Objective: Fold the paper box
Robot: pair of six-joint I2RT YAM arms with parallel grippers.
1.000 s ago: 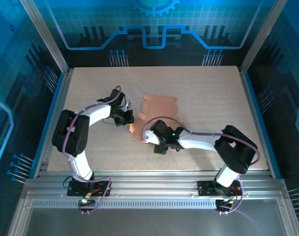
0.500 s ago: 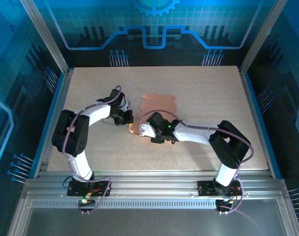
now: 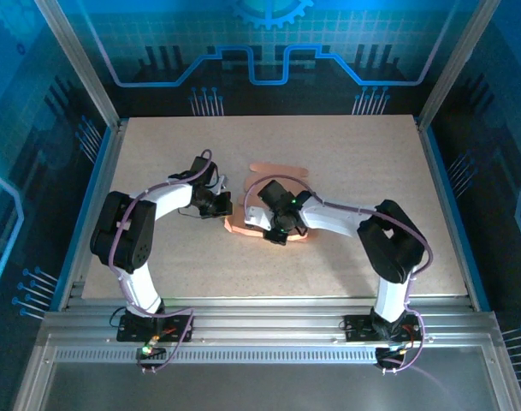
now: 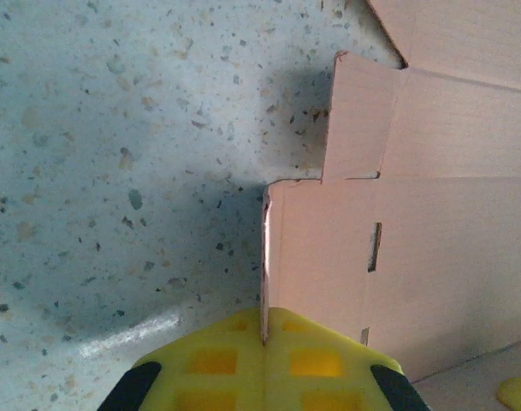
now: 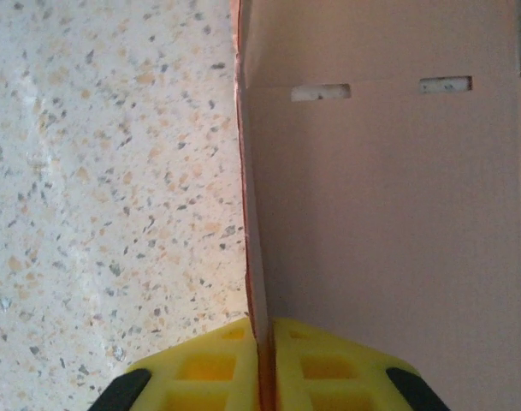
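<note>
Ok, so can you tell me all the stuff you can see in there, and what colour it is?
paper box: one, salmon-pink, mid-table between the two grippers
table: one, speckled beige, under everything
walls: blue with line patterns, around the table
metal rails: silver, near edge
arms: two, white and black, purple cables, reaching in from the near edge
left gripper: one, yellow, shut on a box edge
right gripper: one, yellow, shut on a box edge

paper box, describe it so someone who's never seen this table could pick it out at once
On the speckled table, look to the middle where the two white arms meet. The paper box is the thin creased cardboard there, an edge pinched in the left hand and another in the right hand. It alone is salmon-pink.
</note>
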